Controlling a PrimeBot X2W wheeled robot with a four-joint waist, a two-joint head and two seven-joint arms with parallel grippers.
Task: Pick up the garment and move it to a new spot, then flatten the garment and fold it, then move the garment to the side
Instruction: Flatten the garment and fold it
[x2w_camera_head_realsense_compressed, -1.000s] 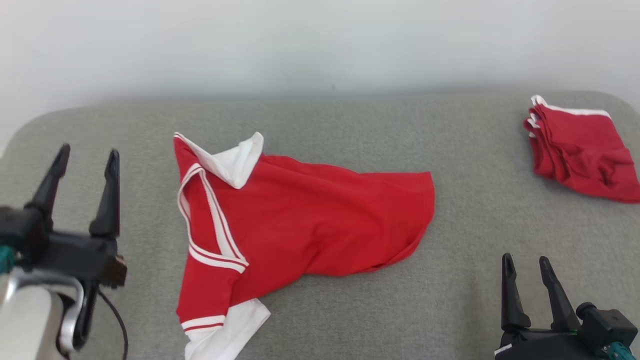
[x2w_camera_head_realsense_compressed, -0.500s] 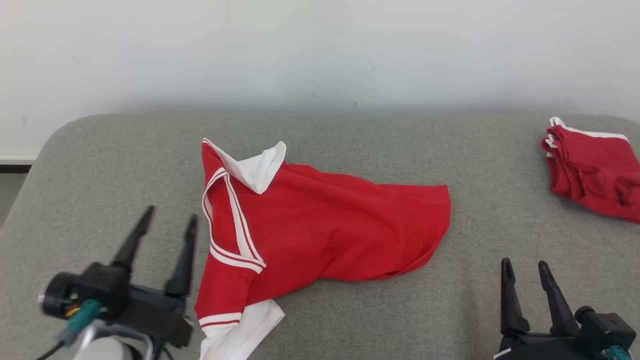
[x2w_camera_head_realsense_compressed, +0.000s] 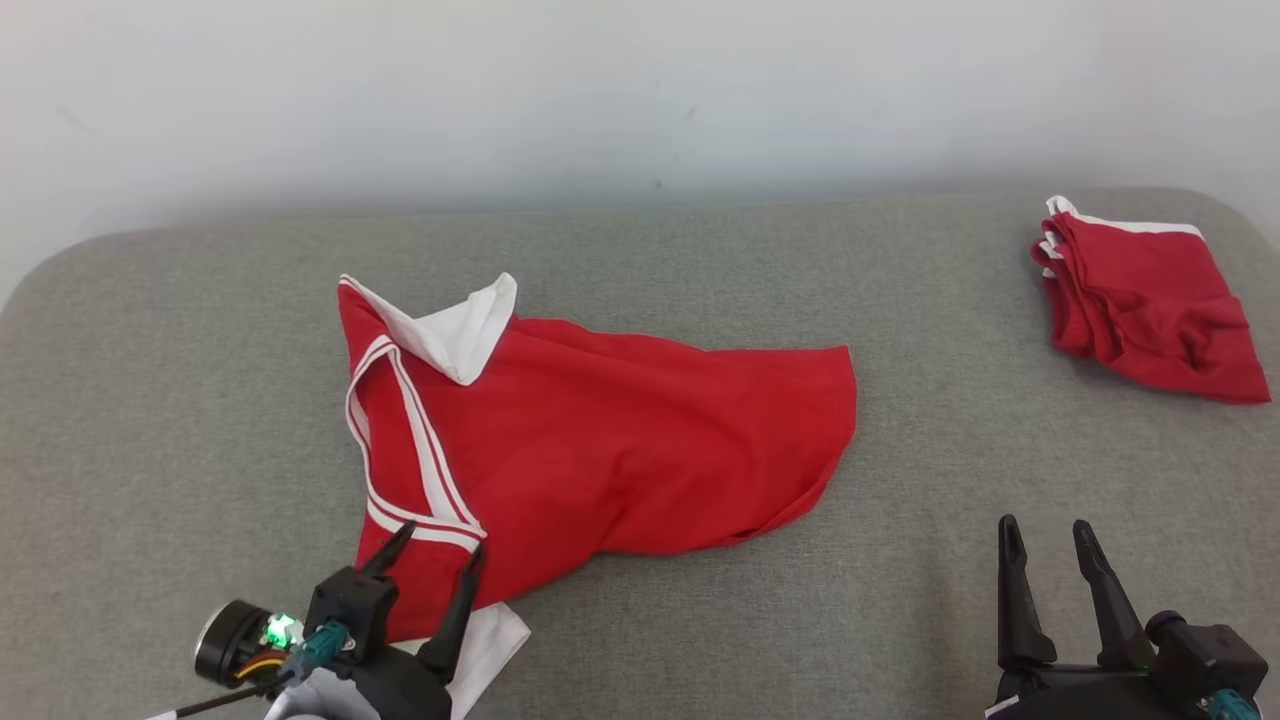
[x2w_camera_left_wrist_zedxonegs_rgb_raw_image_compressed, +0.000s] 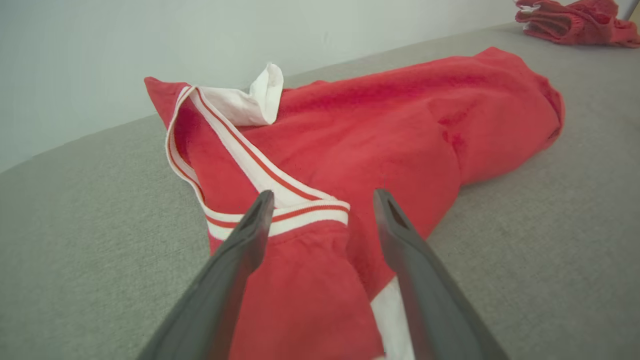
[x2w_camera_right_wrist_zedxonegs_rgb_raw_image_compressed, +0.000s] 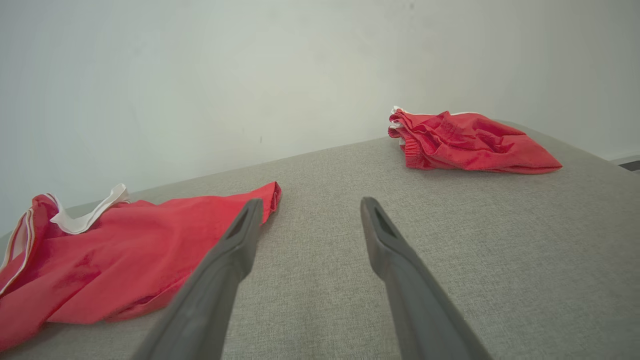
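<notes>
The grey fabric-covered worktop (x2w_camera_head_realsense_compressed: 180, 400) carries everything. The red short-sleeved garment with white collar and striped trim (x2w_camera_head_realsense_compressed: 620, 450) lies crumpled at its middle, collar towards the far left and hem towards the right. A folded pile of red cloth (x2w_camera_head_realsense_compressed: 1150, 300) sits well apart at the far right corner.

The left gripper (x2w_camera_head_realsense_compressed: 440, 540) hangs over the garment's near sleeve, its fingers spread and empty. In the left wrist view they straddle the sleeve's red-and-white striped band (x2w_camera_left_wrist_zedxonegs_rgb_raw_image_compressed: 300, 212). The right gripper (x2w_camera_head_realsense_compressed: 1045, 525) rests low at the near right, over bare worktop, with its fingers parted and nothing between them.

The step in hand looks like the first pick. To do it well, the left fingers should come down until both tips press into the cloth, then pinch across the sleeve seam, where layers bunch and give purchase. A shallow bite on the white cuff (x2w_camera_head_realsense_compressed: 490, 640) alone would likely slip. Lift slowly, so the body trails rather than tangles, and keep clear of the folded pile.
</notes>
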